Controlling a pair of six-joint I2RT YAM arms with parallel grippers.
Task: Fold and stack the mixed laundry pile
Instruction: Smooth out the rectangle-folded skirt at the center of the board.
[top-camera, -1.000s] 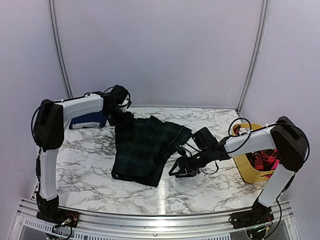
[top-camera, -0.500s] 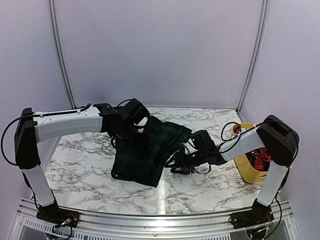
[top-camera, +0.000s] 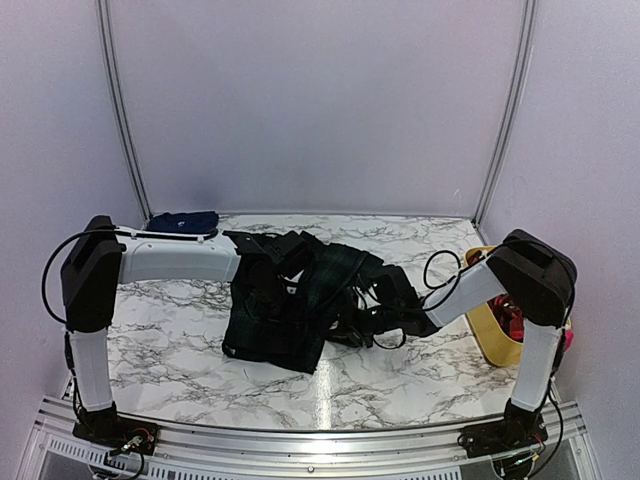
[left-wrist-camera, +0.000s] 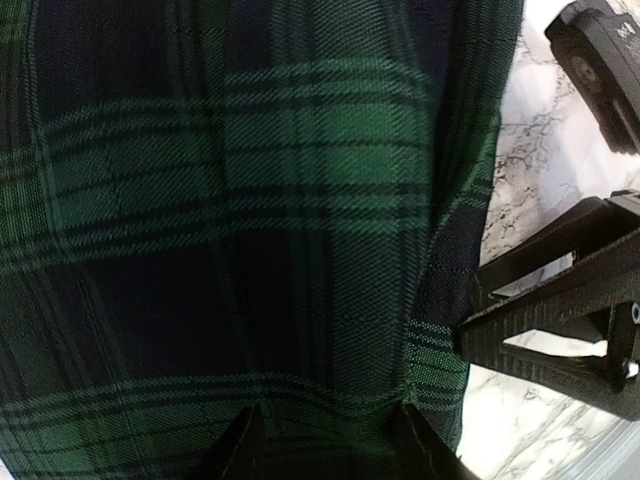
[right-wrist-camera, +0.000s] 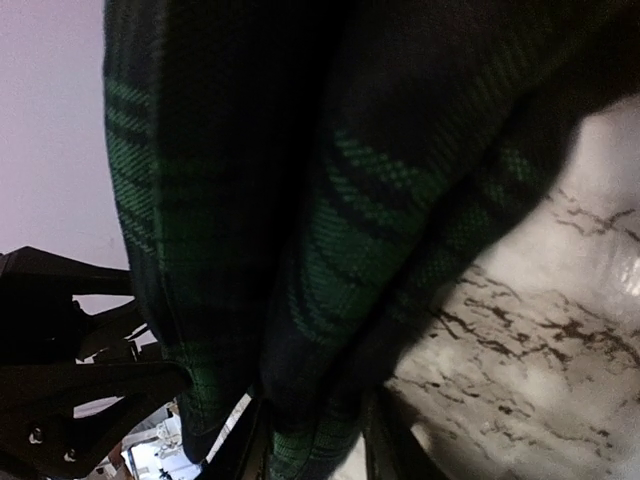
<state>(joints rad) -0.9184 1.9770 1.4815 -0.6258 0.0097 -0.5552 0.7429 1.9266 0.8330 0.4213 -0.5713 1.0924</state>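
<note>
The dark green-and-navy plaid garment (top-camera: 285, 305) lies mid-table, its right side bunched up. My left gripper (top-camera: 297, 262) reaches over its middle. In the left wrist view the fingertips (left-wrist-camera: 238, 448) press on flat plaid cloth (left-wrist-camera: 250, 200), jaws still apart. My right gripper (top-camera: 352, 322) is at the garment's right edge. A thick fold of plaid (right-wrist-camera: 330, 260) fills the gap between the right gripper's fingers (right-wrist-camera: 378, 440), which hold it above the marble. A navy-blue cloth (top-camera: 183, 220) lies at the back left. Red pieces (top-camera: 514, 322) sit in the yellow tub (top-camera: 488, 340).
The yellow tub stands at the right table edge, close behind my right forearm. The two grippers are close together over the garment; the right gripper's black frame (left-wrist-camera: 560, 320) shows in the left wrist view. Bare marble (top-camera: 400, 375) lies in front.
My left arm swung right from the back left corner onto the garment, uncovering the navy cloth. My right gripper moved left into the garment's edge, which bunched up. Both pairs of jaws narrowed.
</note>
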